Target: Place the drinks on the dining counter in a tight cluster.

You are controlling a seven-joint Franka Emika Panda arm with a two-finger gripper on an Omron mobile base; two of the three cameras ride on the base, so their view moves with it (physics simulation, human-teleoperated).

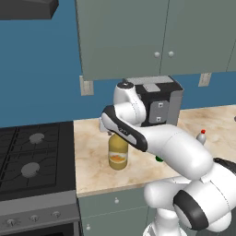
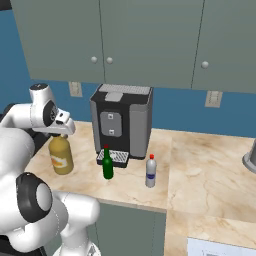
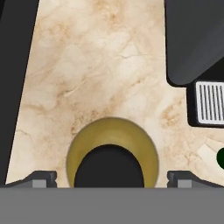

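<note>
1. I have the gripper (image 3: 111, 177) hanging straight above the amber bottle (image 3: 111, 151). In the hand view its fingertips (image 3: 41, 178) stand wide apart, one on either side of the bottle's black cap (image 3: 109, 166), with clear gaps to the bottle's shoulders. They hold nothing.
2. From the right base view, the hand sits just over the top of the amber bottle (image 2: 60, 155), which stands upright on the marble kitchen counter (image 2: 200, 165). I cannot tell whether the fingers reach down past the cap or stop above it.
3. Beyond the fingers and off to one side is the coffee machine (image 2: 121, 122), with its drip tray (image 3: 210, 104) showing as a slatted white grille in the hand view.
4. The green bottle (image 2: 107, 163) stands upright just in front of that drip tray, well apart from the fingers. A dark sliver of it (image 3: 221, 158) shows at the edge of the hand view.
5. The silver-white bottle (image 2: 151, 171) with the red cap is further out still, near the green one but not touching it.
6. On the other side of the fingers from the coffee machine lies the black stove (image 1: 32, 156), beside the counter.
</note>
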